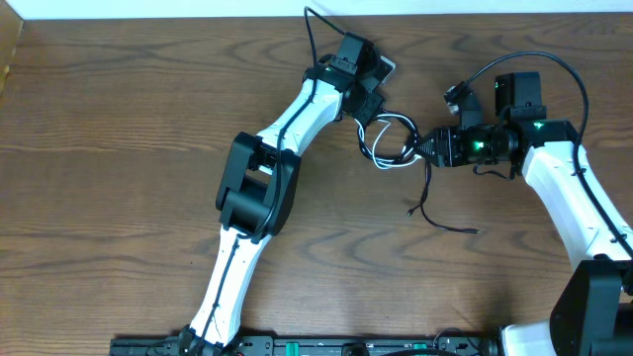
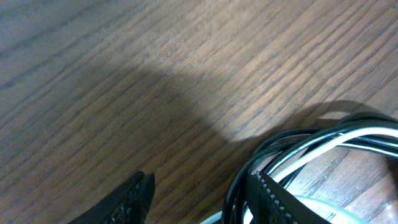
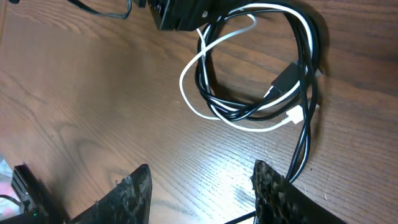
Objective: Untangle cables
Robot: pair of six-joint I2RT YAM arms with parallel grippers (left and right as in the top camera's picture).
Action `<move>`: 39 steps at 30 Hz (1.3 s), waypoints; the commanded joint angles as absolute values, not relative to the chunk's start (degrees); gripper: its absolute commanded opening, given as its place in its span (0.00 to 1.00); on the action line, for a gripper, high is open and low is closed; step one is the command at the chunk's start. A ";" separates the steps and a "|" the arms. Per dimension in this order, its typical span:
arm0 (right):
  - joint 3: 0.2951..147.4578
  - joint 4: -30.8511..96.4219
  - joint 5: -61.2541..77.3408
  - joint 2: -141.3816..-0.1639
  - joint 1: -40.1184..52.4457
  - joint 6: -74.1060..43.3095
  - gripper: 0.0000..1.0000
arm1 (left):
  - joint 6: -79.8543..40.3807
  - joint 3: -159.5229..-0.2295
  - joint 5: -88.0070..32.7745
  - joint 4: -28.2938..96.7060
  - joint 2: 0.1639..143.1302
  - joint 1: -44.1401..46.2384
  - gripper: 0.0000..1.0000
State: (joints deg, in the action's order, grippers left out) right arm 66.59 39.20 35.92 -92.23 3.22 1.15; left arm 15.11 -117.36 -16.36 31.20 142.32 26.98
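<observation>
now two thin cables, one black cable (image 3: 306, 140) and one white cable (image 3: 182, 84), lie coiled together on the desk (image 1: 119, 148) between two pincers: left pincer (image 2: 200, 186) spread at the coil's edge, right pincer (image 3: 202, 169) spread, empty.

A dark brown desk (image 1: 119, 148) fills nearly the whole overhead view, its wood grain running left to right and its matte top marked by soft shadows. Along the far edge runs a white strip (image 1: 148, 8), wall or ledge, hard to tell which. At the far left corner a lighter tan edge (image 1: 8, 44) slants along the desk's side.
</observation>
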 commanded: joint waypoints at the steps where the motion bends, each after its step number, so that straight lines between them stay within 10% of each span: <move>1: 66.74 39.33 34.87 -92.01 2.98 2.44 0.49 | 15.84 -116.07 -15.62 34.13 143.55 27.90 0.51; 11: 66.74 39.44 33.93 -92.01 2.98 2.44 0.51 | 15.86 -115.28 -15.31 42.50 143.59 30.28 0.45; 21: 66.74 39.97 33.98 -92.01 2.98 2.42 0.50 | 15.18 -114.58 -16.01 42.98 144.16 32.45 0.08; 39: 66.74 34.54 46.04 -92.01 2.98 -4.97 0.50 | -0.30 -115.11 -26.55 52.10 120.11 27.33 0.07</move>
